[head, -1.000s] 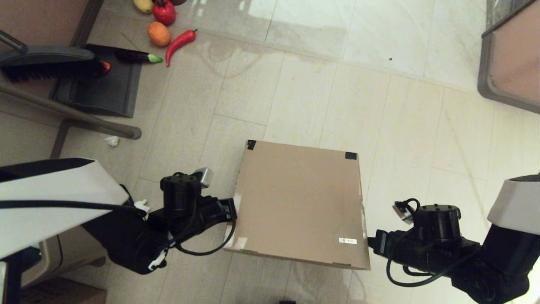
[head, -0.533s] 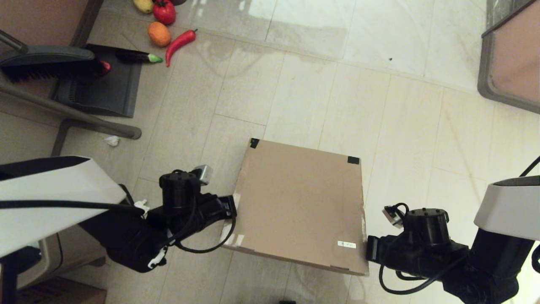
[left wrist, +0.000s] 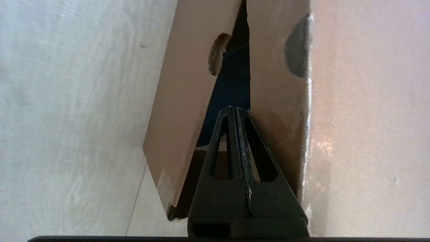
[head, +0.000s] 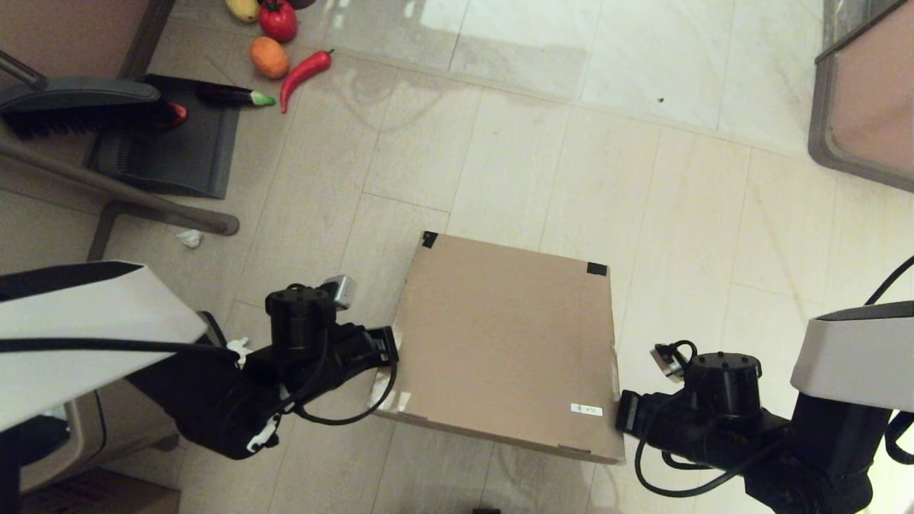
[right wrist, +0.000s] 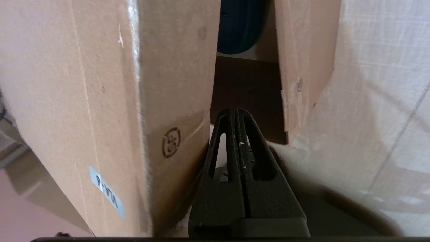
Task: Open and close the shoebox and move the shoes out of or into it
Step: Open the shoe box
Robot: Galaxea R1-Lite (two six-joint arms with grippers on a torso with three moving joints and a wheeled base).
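Note:
The brown cardboard shoebox (head: 500,343) stands on the floor with black tape at its two far lid corners and a white sticker (head: 587,409) near the right front. Its lid is partly lifted, with a gap between the lid flap (left wrist: 278,84) and the box wall (left wrist: 181,101). A dark blue shoe (left wrist: 231,87) shows inside through that gap, and again as the shoe (right wrist: 240,27) in the right wrist view. My left gripper (head: 391,344) is shut, its tip wedged in the gap at the box's left side. My right gripper (head: 623,417) is shut in the gap on the right side.
Toy vegetables lie at the far left: a tomato (head: 277,20), an orange (head: 269,57), a red chili (head: 305,69) and an eggplant (head: 232,96). A dustpan (head: 171,146), a brush (head: 78,107) and a crumpled paper (head: 190,238) are on the left. Furniture (head: 864,93) stands far right.
The lid's near edge has come up a little towards the camera. My right gripper has shifted slightly leftwards with it, and the left gripper has barely moved.

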